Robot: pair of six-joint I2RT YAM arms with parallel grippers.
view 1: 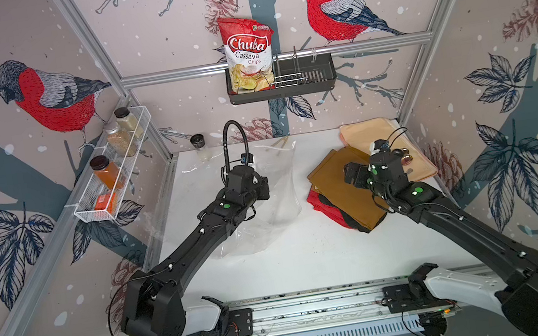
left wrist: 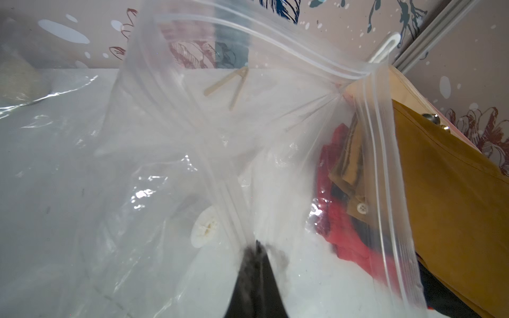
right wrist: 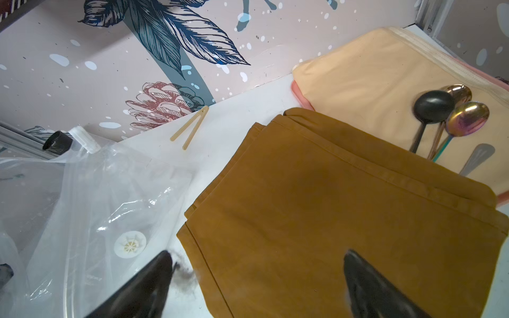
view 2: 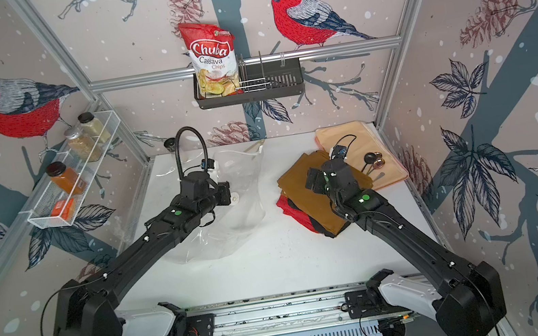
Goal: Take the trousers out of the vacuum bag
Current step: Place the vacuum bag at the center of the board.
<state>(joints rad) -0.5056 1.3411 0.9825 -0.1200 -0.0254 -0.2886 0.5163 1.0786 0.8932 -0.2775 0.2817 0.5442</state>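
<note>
- The left pincer is gripping the zip edge of the vacuum bag, with its fingers pressed together on the clear plastic.
- The bag is resting on the left half of the white table. The gripped edge is being held up above the table, and the round white valve disc is showing through the plastic.
- The trousers are lying outside the bag in one stack on the right part of the table. In both top views a strip of bare table is separating the stack from the bag.
- The mustard-brown pair is lying on top. The red pair and the black pair are sticking out under its edges.
- The far end of the stack is overlapping the peach mat, where some spoons are lying.
- The right pincer is hanging over the mustard-brown pair, with its fingers wide apart and gripping nothing. The fingertips are not touching the cloth.
</note>
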